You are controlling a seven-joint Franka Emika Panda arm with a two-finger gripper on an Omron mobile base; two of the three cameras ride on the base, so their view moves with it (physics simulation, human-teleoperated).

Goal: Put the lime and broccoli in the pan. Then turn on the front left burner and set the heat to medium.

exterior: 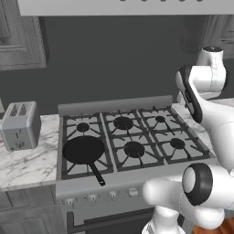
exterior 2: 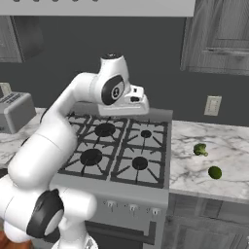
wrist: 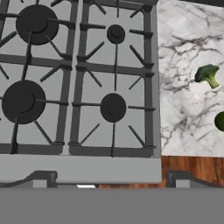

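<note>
Right of the stove (exterior 2: 121,146), the broccoli (exterior 2: 200,150) and lime (exterior 2: 214,172) sit on the tabletop (exterior 2: 228,141); the gripper (exterior 2: 137,102) hangs empty, jaws wide apart, above the stove.

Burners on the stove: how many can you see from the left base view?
6, in two rows of three. Back row: left, middle, right. Front row: left is under the pan, middle, right.

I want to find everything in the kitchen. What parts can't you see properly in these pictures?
- Lime: cut off by the right edge of the hand view, so just a slice shows.
- Pan: in the right base view the robot's white arm stands in front of that corner of the stove.
- Stove knobs: too small in the left base view to read their settings.
- Toaster: partly cut by the left edge of the right base view.
</note>
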